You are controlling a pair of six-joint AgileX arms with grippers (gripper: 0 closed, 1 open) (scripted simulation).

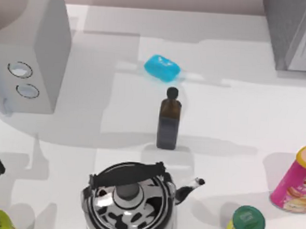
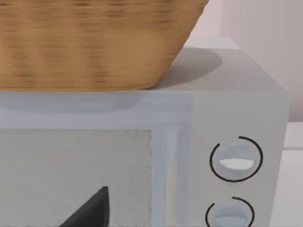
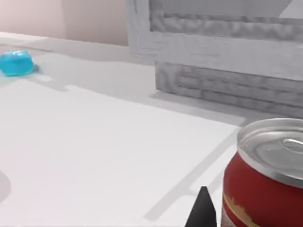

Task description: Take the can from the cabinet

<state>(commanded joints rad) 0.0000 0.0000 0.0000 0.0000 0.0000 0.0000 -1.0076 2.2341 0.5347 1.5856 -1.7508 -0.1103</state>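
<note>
At can [image 3: 265,184], lower right of right wrist view, before cabinet [image 1: 295,32] | right gripper: finger state cannot be told | risk: the can could fall | left arm idle facing grey box [image 2: 236,113].

A simulated kitchen tabletop: microwave [image 1: 26,60], kettle [image 1: 129,201], dark bottle [image 1: 168,120], cabinet [image 1: 295,32].

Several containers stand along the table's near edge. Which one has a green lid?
The small yellow jar with the green screw lid, near the right corner. The pink canister beside it has a yellow rim, and the black-and-white kettle has a dark handle.
</note>
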